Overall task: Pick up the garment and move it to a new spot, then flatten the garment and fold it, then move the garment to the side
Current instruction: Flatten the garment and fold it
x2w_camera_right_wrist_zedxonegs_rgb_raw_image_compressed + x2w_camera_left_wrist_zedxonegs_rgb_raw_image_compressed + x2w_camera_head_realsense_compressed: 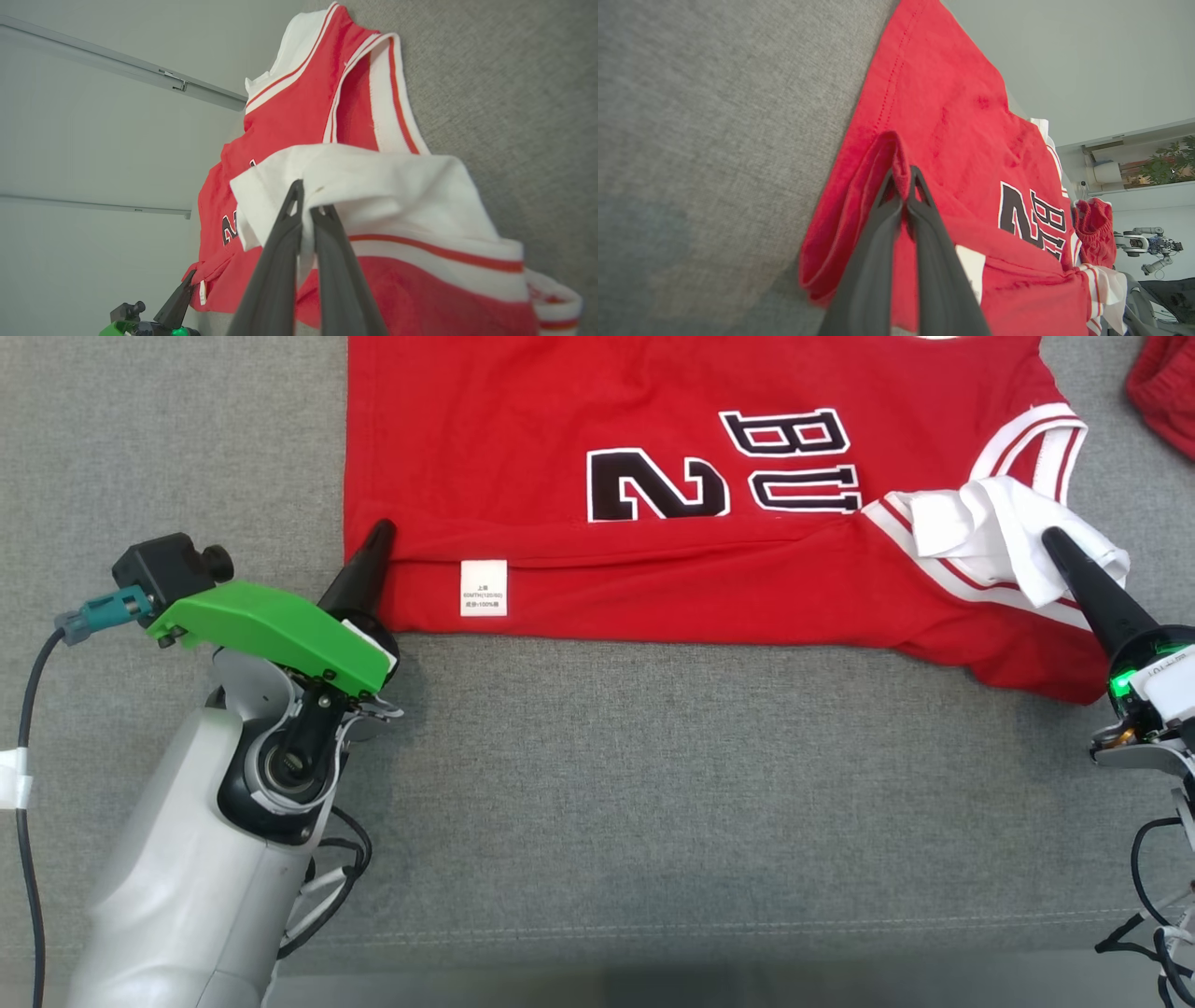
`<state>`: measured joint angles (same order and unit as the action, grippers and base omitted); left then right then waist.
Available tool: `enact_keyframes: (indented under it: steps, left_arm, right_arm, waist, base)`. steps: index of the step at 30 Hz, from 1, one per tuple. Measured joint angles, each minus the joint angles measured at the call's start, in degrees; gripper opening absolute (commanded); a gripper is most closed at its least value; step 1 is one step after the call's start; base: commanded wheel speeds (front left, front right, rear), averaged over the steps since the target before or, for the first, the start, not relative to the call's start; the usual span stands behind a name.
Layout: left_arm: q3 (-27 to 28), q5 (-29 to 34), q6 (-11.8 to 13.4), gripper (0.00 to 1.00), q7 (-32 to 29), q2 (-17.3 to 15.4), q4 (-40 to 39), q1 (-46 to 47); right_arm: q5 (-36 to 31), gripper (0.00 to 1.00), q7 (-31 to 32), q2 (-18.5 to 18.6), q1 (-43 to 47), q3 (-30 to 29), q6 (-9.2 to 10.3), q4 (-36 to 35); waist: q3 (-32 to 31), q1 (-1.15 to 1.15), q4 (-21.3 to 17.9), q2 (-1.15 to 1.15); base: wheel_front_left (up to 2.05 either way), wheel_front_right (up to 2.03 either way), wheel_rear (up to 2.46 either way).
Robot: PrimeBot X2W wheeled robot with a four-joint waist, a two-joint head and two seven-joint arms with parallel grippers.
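Red jersey lies flat on the grey cloth surface, its body beyond both pairs of jaws and its turned-over near edge, white label showing, stretched between them. Your left gripper has its jaws pressed together on the red hem corner and your right gripper pinches the plain white sleeve cloth over the armhole, so I judge you are in the folding step, first fold laid. Next, let go of both pinched ends, as the side fold is already laid.
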<state>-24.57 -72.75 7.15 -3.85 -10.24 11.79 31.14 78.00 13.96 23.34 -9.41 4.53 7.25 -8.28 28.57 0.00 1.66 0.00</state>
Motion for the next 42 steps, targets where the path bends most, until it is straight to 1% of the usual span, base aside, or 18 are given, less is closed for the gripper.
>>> enact_keyframes:
  steps: [1, 2, 3, 4, 5, 6, 8, 9, 10, 11, 12, 20, 27, 30, 31, 35, 37, 42]
  left_arm:
    - [0.0, 0.0, 0.0, 0.33, 0.0, 0.0, 0.3, 0.0]
    - [0.0, 0.0, 0.0, 0.44, 0.0, 0.1, 0.5, 0.0]
    - [0.0, 0.0, 0.0, 0.52, 0.0, 0.1, 0.7, 0.0]
    - [0.0, 0.1, 0.0, 0.89, 0.0, 0.2, 1.0, 0.0]
    - [0.0, 0.4, 0.0, 1.00, 0.1, 0.2, 1.2, 0.0]
    - [0.0, 0.5, 0.0, 1.00, 0.2, 0.3, 1.6, 0.0]
    - [-0.1, 0.5, 0.0, 1.00, 0.4, 0.4, 2.2, 0.0]
    - [-0.1, 0.6, 0.0, 1.00, 0.5, 0.4, 2.3, 0.0]
    - [-0.1, 0.6, 0.0, 1.00, 0.5, 0.4, 2.3, 0.0]
    - [-0.1, 0.7, 0.0, 1.00, 0.5, 0.6, 2.4, 0.0]
    - [-0.2, 0.9, 0.0, 1.00, 0.5, 0.7, 2.6, 0.0]
    - [0.1, 1.0, 0.0, 1.00, 1.3, 1.0, 3.9, -0.1]
    - [0.2, 0.9, 0.0, 1.00, 2.1, 2.4, 4.1, -1.1]
    - [0.5, 0.9, 0.0, 1.00, 3.2, 2.5, 4.0, -2.4]
    - [0.6, 0.9, 0.0, 1.00, 4.0, 2.6, 3.6, -3.5]
    - [0.4, 0.9, -0.1, 1.00, 5.0, 3.1, 2.1, -6.6]
    - [0.0, 0.9, -0.1, 1.00, 5.4, 3.4, 1.7, -8.1]
    - [-0.7, 0.9, -0.1, 1.00, 5.6, 3.9, 0.2, -10.1]
  right_arm:
    - [0.0, 0.00, 0.2, 0.0, 0.0, 0.0, 0.00, 0.1]
    - [0.0, 0.04, 0.2, 0.0, 0.0, 0.0, 0.00, 0.2]
    - [-0.1, 0.11, 0.2, 0.0, 0.0, 0.0, 0.00, 0.3]
    - [-0.4, 0.20, 0.2, 0.0, 0.0, 0.0, 0.00, 0.5]
    - [-0.5, 0.27, 0.2, -0.1, 0.0, 0.1, 0.00, 0.8]
    - [-0.5, 0.44, 0.2, -0.1, 0.0, 0.2, 0.00, 1.2]
    - [-0.8, 0.47, 0.2, -0.4, 0.0, 0.5, 0.00, 1.5]
    - [-0.9, 0.54, 0.2, -0.4, 0.0, 0.6, 0.00, 1.7]
    - [-0.9, 0.75, 0.2, -0.4, 0.0, 0.6, 0.00, 1.7]
    - [-0.9, 0.99, 0.2, -0.5, 0.0, 0.7, 0.00, 1.9]
    - [-0.9, 1.00, 0.2, -0.5, 0.0, 0.7, 0.00, 2.1]
    - [-2.1, 1.00, -0.8, -0.4, 0.3, -0.1, 0.00, 3.4]
    - [-2.4, 1.00, -1.4, -0.5, 0.9, -0.6, 0.00, 3.6]
    - [-2.4, 1.00, -2.4, -1.9, 2.3, -0.8, 0.00, 3.3]
    - [-2.1, 1.00, -3.0, -3.4, 4.1, -0.5, 0.00, 2.8]
    - [-1.2, 1.00, -3.4, -6.9, 8.0, 2.1, 0.00, 1.8]
    - [-1.1, 1.00, -3.4, -8.2, 9.8, 3.4, 0.00, 1.8]
    - [-0.3, 1.00, -5.0, -10.8, 11.8, 3.5, 0.00, 1.8]
  waist:
    - [-0.2, 0.00, 0.0, 0.00]
    - [-0.3, 0.00, 0.0, 0.00]
    - [-0.4, 0.00, -0.1, 0.00]
    - [-0.4, 0.00, -0.1, 0.00]
    - [-0.5, 0.00, -0.1, 0.00]
    - [-0.7, 0.00, -0.2, 0.00]
    - [-1.1, 0.00, -0.2, 0.00]
    - [-1.3, 0.00, -0.2, 0.00]
    - [-1.3, 0.00, -0.2, 0.00]
    - [-1.6, 0.00, -0.3, 0.00]
    - [-1.8, 0.00, -0.3, 0.00]
    - [-3.8, 0.00, -0.7, 0.00]
    - [-5.3, 0.00, -0.8, 0.00]
    - [-5.9, 0.00, -0.7, 0.00]
    - [-6.3, 0.00, -0.5, 0.00]
    - [-6.8, 0.00, -0.3, 0.00]
    - [-6.9, 0.00, -0.4, 0.00]
    - [-6.8, 0.00, -0.6, 0.00]
  base:
    - [0.00, 0.00, 0.00]
    - [0.00, 0.00, 0.00]
    - [0.00, 0.00, 0.00]
    - [0.00, 0.00, 0.00]
    - [0.00, 0.00, 0.00]
    - [0.00, 0.00, 0.00]
    - [0.00, 0.00, 0.00]
    - [0.00, 0.00, 0.00]
    - [0.00, 0.00, 0.00]
    - [0.00, 0.00, 0.00]
    - [0.00, 0.00, 0.00]
    - [0.00, 0.00, 0.00]
    - [0.00, 0.00, 0.00]
    - [0.00, 0.00, 0.00]
    - [0.00, 0.00, 0.00]
    - [0.00, 0.00, 0.00]
    - [0.00, 0.00, 0.00]
    - [0.00, 0.00, 0.00]
